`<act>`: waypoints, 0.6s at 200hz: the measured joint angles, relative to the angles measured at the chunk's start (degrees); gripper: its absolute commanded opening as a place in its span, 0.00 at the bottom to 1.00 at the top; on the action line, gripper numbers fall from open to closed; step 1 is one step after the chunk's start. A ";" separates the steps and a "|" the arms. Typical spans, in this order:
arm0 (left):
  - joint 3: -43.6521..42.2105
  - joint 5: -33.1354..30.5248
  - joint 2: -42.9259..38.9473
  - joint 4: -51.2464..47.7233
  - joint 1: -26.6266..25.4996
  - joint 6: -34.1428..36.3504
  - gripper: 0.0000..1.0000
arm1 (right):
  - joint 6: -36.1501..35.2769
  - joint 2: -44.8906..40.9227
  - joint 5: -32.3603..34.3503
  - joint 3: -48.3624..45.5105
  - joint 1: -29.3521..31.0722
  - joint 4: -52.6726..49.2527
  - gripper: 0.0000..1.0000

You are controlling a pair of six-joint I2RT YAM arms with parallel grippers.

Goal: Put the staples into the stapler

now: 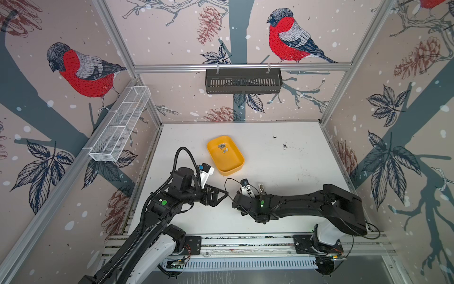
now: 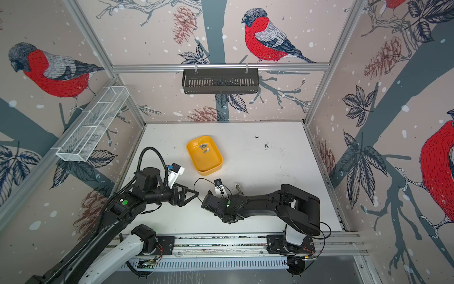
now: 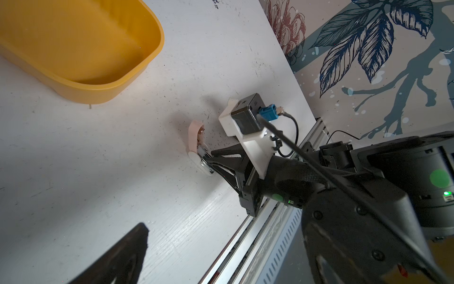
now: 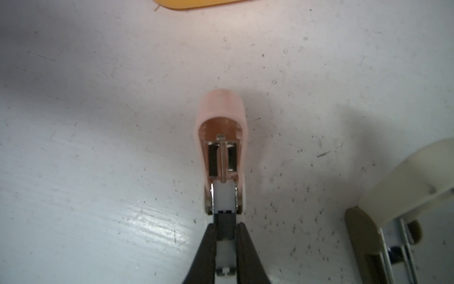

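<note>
Two arms are reaching over the counter [image 1: 294, 159]. With our right gripper [image 4: 226, 227] we are clamping the fingers [image 4: 204, 250] on the front of the pink stapler [image 4: 221, 110], which is sitting with its lid swung open. Our left gripper [image 1: 219, 195] is hovering at lower centre of both top views, fingers spread, grasping nothing. The staples [image 1: 224, 148] are lying in the yellow tray [image 1: 232, 171] at mid-frame, apart from the stapler.
</note>
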 measured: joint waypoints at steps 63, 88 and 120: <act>-0.02 0.11 -0.11 0.00 0.00 0.00 0.99 | 0.70 0.00 1.01 0.52 0.13 -1.16 0.28; -0.02 0.13 -0.15 0.00 0.00 0.00 0.99 | 0.72 -0.07 1.20 0.92 0.13 -1.36 0.28; -0.04 0.15 -0.15 0.00 0.00 0.00 0.99 | 0.72 -0.96 1.44 1.07 0.11 -1.40 0.25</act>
